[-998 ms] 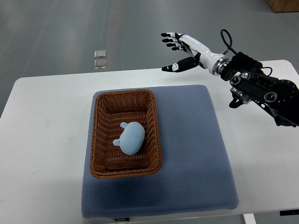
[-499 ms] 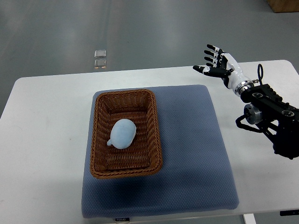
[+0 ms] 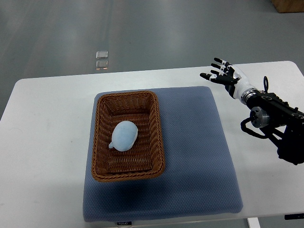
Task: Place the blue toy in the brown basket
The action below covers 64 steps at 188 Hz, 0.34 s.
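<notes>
Your blue toy [image 3: 124,136] has rolled and settled in the brown basket [image 3: 156,123]; the right hand [image 3: 223,75], fingers spread and empty, has retreated toward the tabletop's [image 3: 47,123] right edge; task looks done

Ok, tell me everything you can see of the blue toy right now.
The blue toy is a pale blue, rounded, soft-looking lump with a small nub at its lower left. It lies inside the brown basket, on the woven floor around the middle, slightly toward the left wall. Only the basket touches it; the right hand is far off to the upper right, fingers spread, holding nothing.
</notes>
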### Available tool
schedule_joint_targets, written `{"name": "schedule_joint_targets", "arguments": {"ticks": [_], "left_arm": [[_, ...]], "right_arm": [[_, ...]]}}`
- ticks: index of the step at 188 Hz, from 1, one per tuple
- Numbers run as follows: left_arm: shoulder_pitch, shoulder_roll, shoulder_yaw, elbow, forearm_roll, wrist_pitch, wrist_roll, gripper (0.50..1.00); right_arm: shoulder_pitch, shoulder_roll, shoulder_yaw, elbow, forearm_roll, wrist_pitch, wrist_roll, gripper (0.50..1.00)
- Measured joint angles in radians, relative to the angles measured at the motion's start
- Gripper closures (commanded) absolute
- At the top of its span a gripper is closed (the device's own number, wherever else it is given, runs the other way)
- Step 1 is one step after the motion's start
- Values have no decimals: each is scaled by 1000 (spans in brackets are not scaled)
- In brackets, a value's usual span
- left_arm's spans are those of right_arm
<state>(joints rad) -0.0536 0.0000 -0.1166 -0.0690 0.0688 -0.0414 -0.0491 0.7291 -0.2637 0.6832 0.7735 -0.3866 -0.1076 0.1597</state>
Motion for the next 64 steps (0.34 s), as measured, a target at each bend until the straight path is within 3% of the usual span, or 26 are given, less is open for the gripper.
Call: {"name": "schedule_joint_targets", "arguments": {"ticks": [64], "left_arm": [[0, 0, 0, 0, 0, 0, 0, 500]], "right_arm": [[-2, 6, 5, -2, 2, 8, 4, 585]]}}
